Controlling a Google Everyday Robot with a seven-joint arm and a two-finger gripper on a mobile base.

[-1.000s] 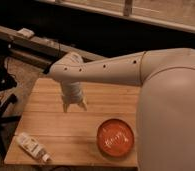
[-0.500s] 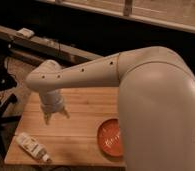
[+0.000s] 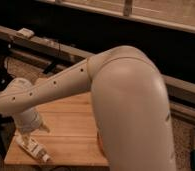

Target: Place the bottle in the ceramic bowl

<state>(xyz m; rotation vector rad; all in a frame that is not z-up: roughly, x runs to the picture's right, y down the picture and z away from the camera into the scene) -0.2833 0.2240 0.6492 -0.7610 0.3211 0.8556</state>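
The bottle (image 3: 34, 148) is small, pale, with a light label and a white cap. It lies on its side near the front left corner of the wooden table (image 3: 71, 125). My gripper (image 3: 34, 134) hangs at the end of the white arm, still well above the bottle. The orange-red ceramic bowl is hidden behind my bulky arm (image 3: 126, 110), which fills the right half of the view.
A dark rail or shelf (image 3: 51, 47) runs behind the table with a small white object (image 3: 25, 33) on it. Dark stand legs and cables (image 3: 1, 75) are left of the table. The table's front edge is close below the bottle.
My arm has swung left and down, bringing the gripper from the table's middle toward the bottle, still well above it. The arm now covers the bowl.
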